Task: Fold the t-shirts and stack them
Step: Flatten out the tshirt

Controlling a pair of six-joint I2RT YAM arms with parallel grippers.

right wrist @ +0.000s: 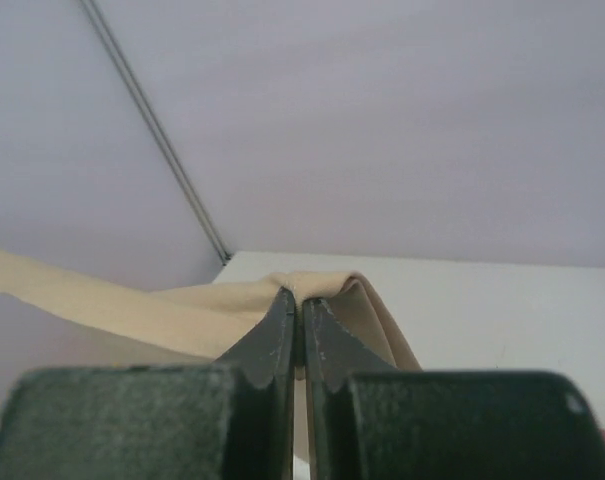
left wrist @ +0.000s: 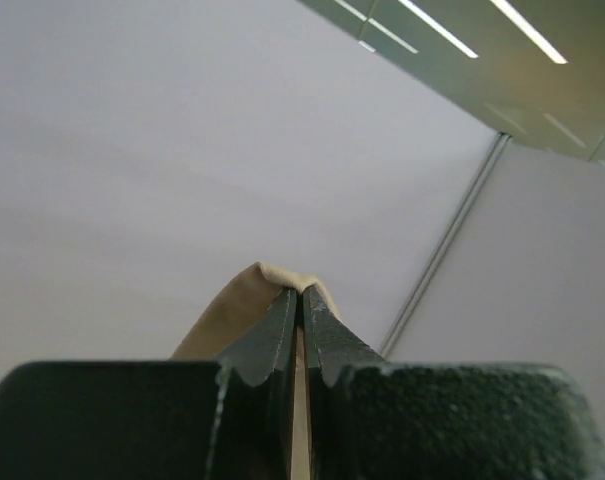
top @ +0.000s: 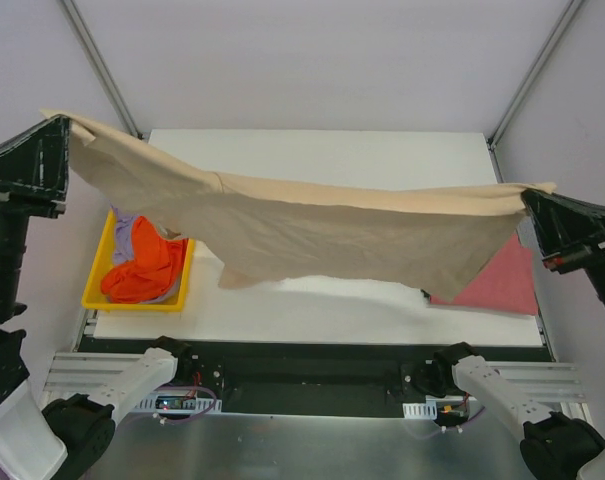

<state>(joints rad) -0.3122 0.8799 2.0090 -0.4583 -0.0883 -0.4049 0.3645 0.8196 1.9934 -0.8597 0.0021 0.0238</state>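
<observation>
The tan t-shirt [top: 312,225] hangs stretched in the air above the white table, held at both ends. My left gripper [top: 67,128] is raised at the far left and shut on one corner of it; the cloth bulges over the fingertips in the left wrist view [left wrist: 272,275]. My right gripper [top: 527,195] is raised at the right and shut on the other corner, seen in the right wrist view [right wrist: 322,283]. The dusty red t-shirt [top: 497,280] lies flat on the table at the right, partly under the tan one. Orange [top: 147,270] and lavender [top: 127,235] t-shirts lie crumpled in the bin.
A yellow plastic bin [top: 94,285] sits at the table's left edge. The white table top [top: 322,150] runs to the back wall. Slanted frame poles [top: 97,60] stand at the back corners.
</observation>
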